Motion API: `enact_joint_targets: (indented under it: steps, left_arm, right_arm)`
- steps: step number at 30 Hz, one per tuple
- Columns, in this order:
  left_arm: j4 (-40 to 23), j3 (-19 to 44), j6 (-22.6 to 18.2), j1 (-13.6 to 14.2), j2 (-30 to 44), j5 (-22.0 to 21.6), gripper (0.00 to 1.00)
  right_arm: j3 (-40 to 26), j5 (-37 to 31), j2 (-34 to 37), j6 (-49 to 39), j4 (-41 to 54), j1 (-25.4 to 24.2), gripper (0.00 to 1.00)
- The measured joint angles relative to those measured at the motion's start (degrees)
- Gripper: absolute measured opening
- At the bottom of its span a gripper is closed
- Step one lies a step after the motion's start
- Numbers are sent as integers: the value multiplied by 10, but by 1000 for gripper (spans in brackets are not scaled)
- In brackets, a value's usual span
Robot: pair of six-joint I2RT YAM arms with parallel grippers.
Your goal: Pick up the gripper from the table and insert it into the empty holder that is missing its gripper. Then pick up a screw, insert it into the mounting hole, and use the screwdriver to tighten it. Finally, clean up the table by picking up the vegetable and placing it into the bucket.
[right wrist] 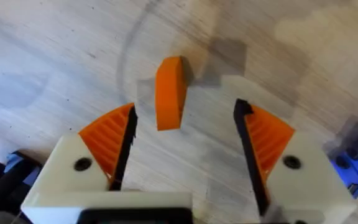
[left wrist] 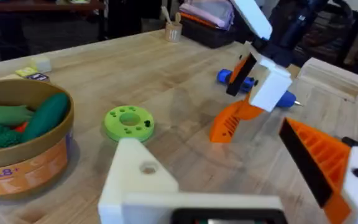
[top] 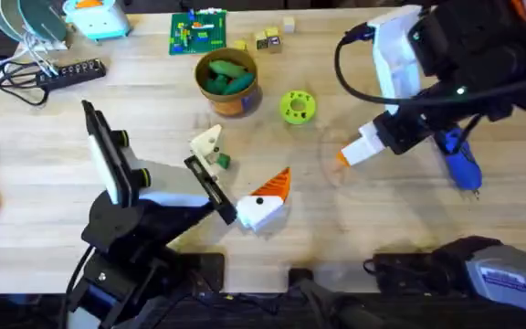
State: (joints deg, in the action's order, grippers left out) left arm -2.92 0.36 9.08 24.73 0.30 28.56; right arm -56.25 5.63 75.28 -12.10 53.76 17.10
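My right end effector (right wrist: 182, 158) hangs low over the bench (top: 382, 228), fingers spread wide, nothing between the orange ribbed pads (right wrist: 107, 143). The gripper (right wrist: 169, 93) lies on the wood directly ahead of the gap, untouched by either pad. Overhead, it sits at about 3 o'clock from the bench centre, at the tip of my right end effector (top: 350, 155).

My left end effector (top: 245, 187) stands open near the centre. One finger carries an orange tip (left wrist: 319, 158); the other is the holder (left wrist: 138, 177), plain white, with its mounting hole showing.

The screwdriver (top: 459, 163) lies at 3 o'clock, just beyond the right arm, partly hidden by it. The bucket (top: 228, 80) stands at 12 o'clock, holding green toy pieces. The lime-green disc (top: 298, 105) lies just beside it, toward 1 o'clock. A small dark-green item (top: 222, 161) lies at the holder's tip, possibly the vegetable; I cannot confirm it.
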Motion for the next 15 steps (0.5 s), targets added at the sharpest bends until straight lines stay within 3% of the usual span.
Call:
enact_joint_targets:
  steps: [6, 15]
  left_arm:
    - [0, 0, 0, 0, 0, 0, 993]
    - [0, 0, 0, 0, 0, 0, 994]
  right_arm:
    - [0, -3, 33, -4, -11, 18, 885]
    - [0, -10, 54, -8, -9, 21, 682]
